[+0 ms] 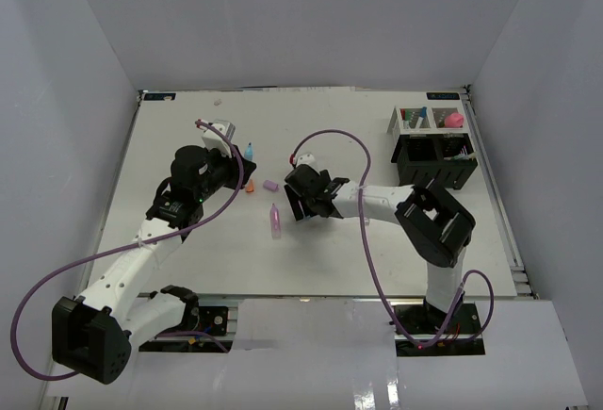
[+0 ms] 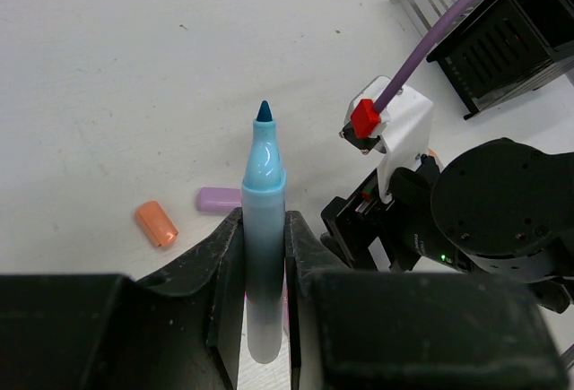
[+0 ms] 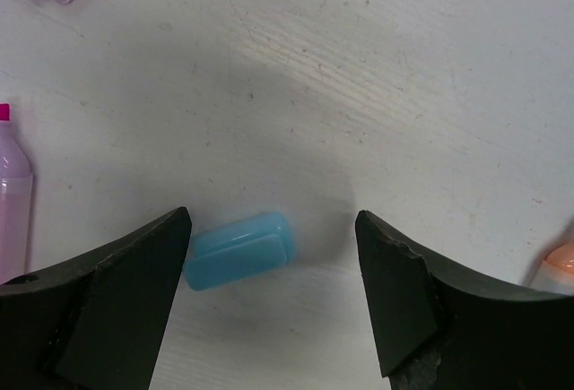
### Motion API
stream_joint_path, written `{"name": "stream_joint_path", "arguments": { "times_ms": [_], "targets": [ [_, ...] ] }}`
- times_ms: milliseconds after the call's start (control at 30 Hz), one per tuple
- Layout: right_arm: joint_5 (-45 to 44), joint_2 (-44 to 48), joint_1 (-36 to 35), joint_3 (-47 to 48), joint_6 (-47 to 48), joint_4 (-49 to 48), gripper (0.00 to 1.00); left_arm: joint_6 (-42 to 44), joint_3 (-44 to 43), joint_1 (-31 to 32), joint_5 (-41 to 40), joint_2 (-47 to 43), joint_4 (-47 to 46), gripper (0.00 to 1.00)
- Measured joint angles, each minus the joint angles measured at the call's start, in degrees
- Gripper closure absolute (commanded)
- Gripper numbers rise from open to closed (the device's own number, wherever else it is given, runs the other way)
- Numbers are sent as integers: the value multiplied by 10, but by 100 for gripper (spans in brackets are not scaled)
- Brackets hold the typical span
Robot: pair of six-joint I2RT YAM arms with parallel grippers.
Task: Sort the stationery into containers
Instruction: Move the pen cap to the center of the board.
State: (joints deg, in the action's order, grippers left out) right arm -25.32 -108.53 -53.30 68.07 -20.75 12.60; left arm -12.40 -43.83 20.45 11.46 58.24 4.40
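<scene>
Plain white table [image 1: 188, 259], matte, marked with fine scratches and a few dark specks up close, boxed in by pale grey walls [image 1: 301, 14] on the left, far and right sides. At the far right corner, a black organizer [image 1: 435, 160] joined to white mesh compartments [image 1: 424, 120], with a few coloured items already standing inside. Left of centre, lifted off the surface, the left gripper [image 2: 263, 229], fingers drawn in narrow and pinching an uncapped blue marker [image 2: 265, 193], tip pointing away from the wrist. Below it on the table, an orange cap [image 2: 156, 224] and a purple cap [image 2: 218, 198] lying near each other but apart. Near the middle, the right gripper [image 3: 273, 220], low over the surface with fingers spread wide and holding nothing; between them, flat on the table, a blue cap [image 3: 240, 251], nearer the left finger, contact hard to judge. Just beside that gripper, a pink marker [image 1: 275, 220] lying loose on the bare white.
</scene>
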Motion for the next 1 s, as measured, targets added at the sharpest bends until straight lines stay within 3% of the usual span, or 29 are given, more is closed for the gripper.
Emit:
{"name": "stream_joint_path", "arguments": {
  "times_ms": [700,1000],
  "targets": [
    [16,73,-1,-57,-4,17,21,2,0,0,6,3,0,89],
    [19,58,-1,28,-61,67,27,2,0,0,6,4,0,89]
  ]
}}
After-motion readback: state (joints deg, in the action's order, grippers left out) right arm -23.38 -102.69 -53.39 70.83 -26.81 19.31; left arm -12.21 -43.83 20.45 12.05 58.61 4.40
